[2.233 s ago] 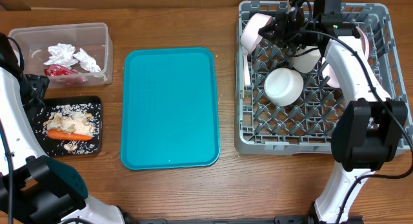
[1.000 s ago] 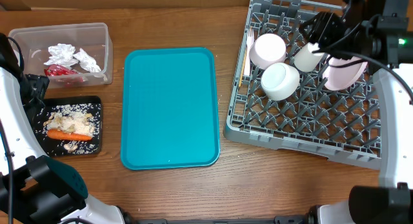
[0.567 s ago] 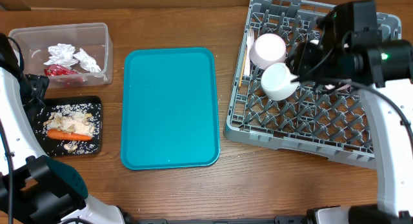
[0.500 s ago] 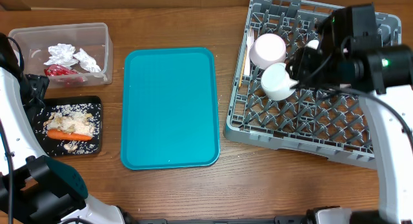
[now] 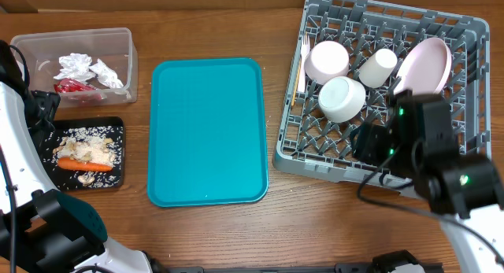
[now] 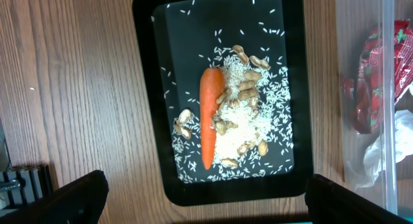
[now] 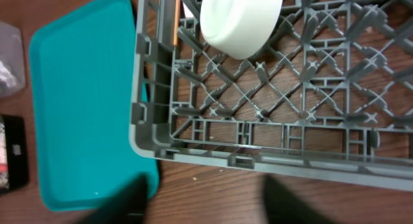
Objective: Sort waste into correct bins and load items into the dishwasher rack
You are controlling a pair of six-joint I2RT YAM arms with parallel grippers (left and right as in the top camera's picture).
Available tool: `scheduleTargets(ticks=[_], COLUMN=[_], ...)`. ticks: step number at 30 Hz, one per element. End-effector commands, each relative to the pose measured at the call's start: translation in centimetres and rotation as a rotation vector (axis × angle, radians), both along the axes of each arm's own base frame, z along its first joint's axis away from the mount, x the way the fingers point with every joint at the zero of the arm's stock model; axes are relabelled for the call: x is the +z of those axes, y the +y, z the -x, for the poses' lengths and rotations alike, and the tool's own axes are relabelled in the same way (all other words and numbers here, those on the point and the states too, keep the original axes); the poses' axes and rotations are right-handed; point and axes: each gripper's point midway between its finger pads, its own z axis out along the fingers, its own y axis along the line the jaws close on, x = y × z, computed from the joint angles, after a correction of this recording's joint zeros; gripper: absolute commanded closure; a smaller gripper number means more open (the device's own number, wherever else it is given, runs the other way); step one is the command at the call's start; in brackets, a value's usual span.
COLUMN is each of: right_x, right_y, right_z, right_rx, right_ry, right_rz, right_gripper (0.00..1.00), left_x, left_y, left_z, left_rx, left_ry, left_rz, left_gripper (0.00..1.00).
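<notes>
The grey dishwasher rack (image 5: 315, 159) lies skewed at the right. It holds two white bowls (image 5: 327, 60) (image 5: 342, 98), a cup (image 5: 378, 67), a plate (image 5: 425, 64) on edge, a fork (image 5: 304, 57) and a thin stick (image 5: 296, 83). My right arm (image 5: 425, 147) hangs over the rack's front part. Its gripper (image 7: 206, 204) is open and empty above the rack's front rim (image 7: 258, 150). Napkins (image 5: 79, 67) and a red wrapper (image 5: 72, 87) lie in the clear tub (image 5: 126, 37). My left gripper (image 6: 206, 198) is wide open over the black tray (image 6: 145, 108), which holds the carrot (image 6: 210, 114) and rice (image 6: 242, 124).
A flat teal serving tray (image 5: 206, 131) lies bare between the bins and the rack. Its right corner (image 7: 84, 101) nearly meets the rack's left side. My left arm (image 5: 16, 139) runs along the table's left edge.
The rack has been skewed since the oldest frame. My right arm has drawn back from the cup and plate to the rack's front edge, uncovering both. The left arm has not moved.
</notes>
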Motion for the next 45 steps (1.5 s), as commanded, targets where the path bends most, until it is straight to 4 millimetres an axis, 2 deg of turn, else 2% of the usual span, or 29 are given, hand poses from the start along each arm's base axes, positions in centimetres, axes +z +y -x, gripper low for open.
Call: scheduleTargets(ticks=[1,4,13,19,25,31,38,45], right_x=[-1.8,-3.1,-5.0,-5.1,-4.4,-4.4,-3.7,-5.1], right_y=[-0.3,-0.4,-0.5,-0.3,-0.1,-0.6,-0.4,-1.1], right_z=[1.0,1.5,1.8,1.7,0.4,0.1,-0.8,-1.2], right_rx=[-0.018,-0.018,-0.017,-0.01,-0.009,0.01,0.055,0.01], right_ry=[0.015,0.054,0.152,0.15,0.09,0.068,-0.158,-0.486], right_rz=[0.003,0.013,0.037,0.033,0.024,0.07,0.056,-0.006], right_gripper=[0.0,0.0,0.0,0.0,0.0,0.0,0.0,0.0], left_x=[0.5,0.5,0.5,0.5,0.5,0.5,0.5,0.5], left_y=[-0.2,-0.2,-0.2,-0.2,-0.2,-0.2,-0.2,-0.2], left_z=[0.1,0.1,0.1,0.1,0.1,0.1,0.1,0.1], left_rx=[0.017,0.016,0.016,0.016,0.017,0.016,0.016,0.016], left_ry=[-0.019,-0.019,-0.019,-0.019,-0.018,-0.019,-0.019,-0.019], left_rz=[-0.007,-0.007,-0.007,-0.007,-0.007,-0.007,-0.007,-0.007], left_gripper=[0.0,0.0,0.0,0.0,0.0,0.0,0.0,0.0])
